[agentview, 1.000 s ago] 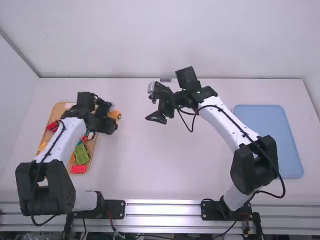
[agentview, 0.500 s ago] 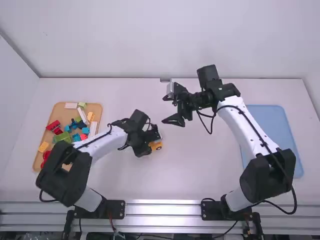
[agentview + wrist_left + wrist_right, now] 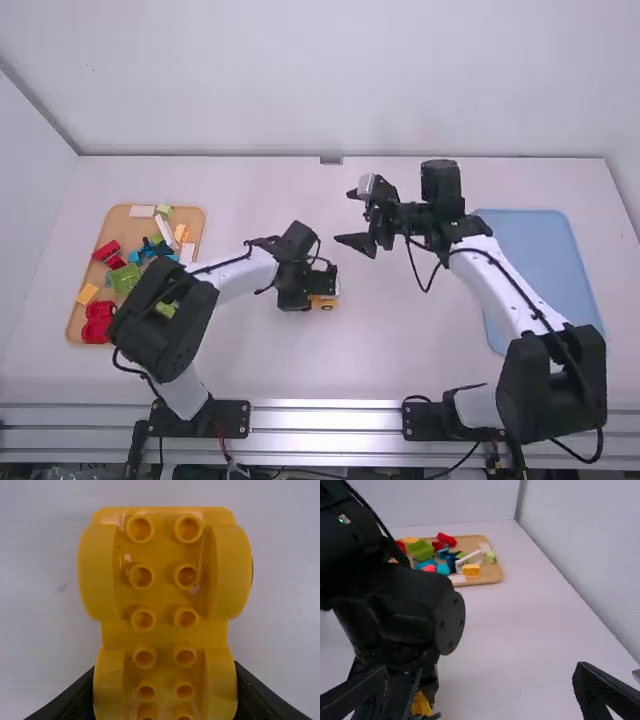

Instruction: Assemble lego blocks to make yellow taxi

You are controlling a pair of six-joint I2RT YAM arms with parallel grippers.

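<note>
1. Clasp, with the left gripper [image 3: 165, 665], the yellow car base [image 3: 165, 575] by the rounded wheel arches at one end: closed firmly, a finger against each side.
2. Hold it across its width, studs up and the other end projecting free, probably to set it down level and leave the studs open for building.
3. Place it left of the middle of the table [image 3: 400, 350], likely for room to work; touching the surface or just above, cannot tell.
4. Near it but apart, keep the right gripper [image 3: 482, 672] raised, fingers spread wide with nothing between, presumably out of the way yet ready to help.
5. Farther out, at the robot's left, keep the wooden tray [image 3: 120, 222] with the green block [image 3: 125, 278], the red block [image 3: 97, 328] and others, probably grouped as a parts store.
6. At the far right, lay the blue tray [image 3: 540, 260] flat, perhaps for the finished taxi.
</note>
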